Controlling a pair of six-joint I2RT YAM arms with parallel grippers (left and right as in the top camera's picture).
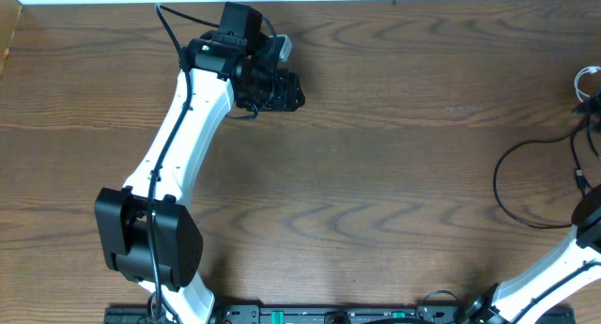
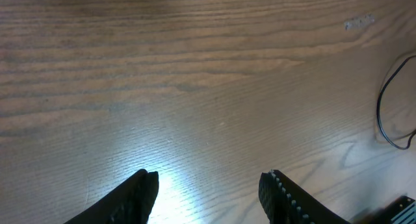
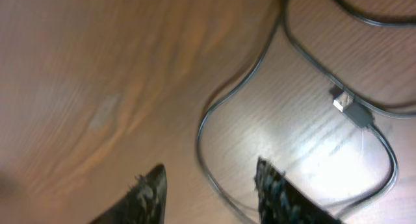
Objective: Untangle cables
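Brown wood-grain table (image 1: 376, 127), black cable (image 1: 497, 183) lying in loose loops near right edge

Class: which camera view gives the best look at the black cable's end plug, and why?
The right wrist view: the black cable loops close beneath the camera, and its plug with a pale tip shows clearly. Overhead shows only a thin loop near the right edge; left wrist shows just a curved stretch, no plug.

1. The left arm (image 1: 188, 127) has white, tapered shell links.
2. At its lower end sits a bulky black elbow housing (image 1: 150, 232).
3. A thin black wire (image 1: 169, 141) runs up the white link from that housing.
4. Farthest from the housing is a blocky black wrist (image 1: 254, 66).
5. The left gripper (image 2: 208, 182) and right gripper (image 3: 211, 175) have black fingers with toothed inner edges.
6. Far across from the housing, the right arm (image 1: 549, 277) is also white.
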